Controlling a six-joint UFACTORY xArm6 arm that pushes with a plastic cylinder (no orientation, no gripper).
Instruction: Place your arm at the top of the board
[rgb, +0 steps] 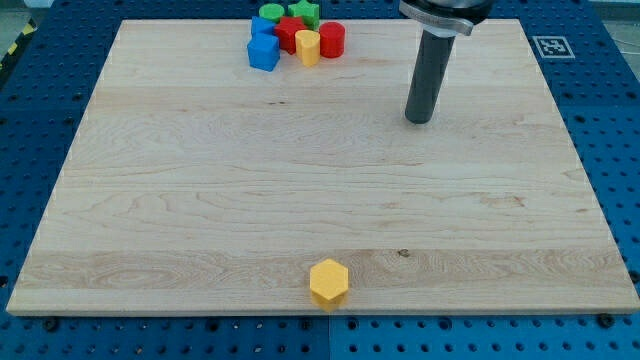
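My tip (418, 119) rests on the wooden board (200, 200) in its upper right part, well to the right of a cluster of blocks at the top edge. The cluster holds a blue cube (263, 54), a second blue block (260, 27) behind it, a green cylinder (271, 13), a green star-shaped block (304, 13), a red block (288, 33), a yellow block (307, 47) and a red cylinder (332, 39). A yellow hexagonal block (329, 282) sits alone near the bottom edge, far below my tip.
The board lies on a blue perforated table (40, 110). A black-and-white marker tag (552, 46) sits just off the board's top right corner.
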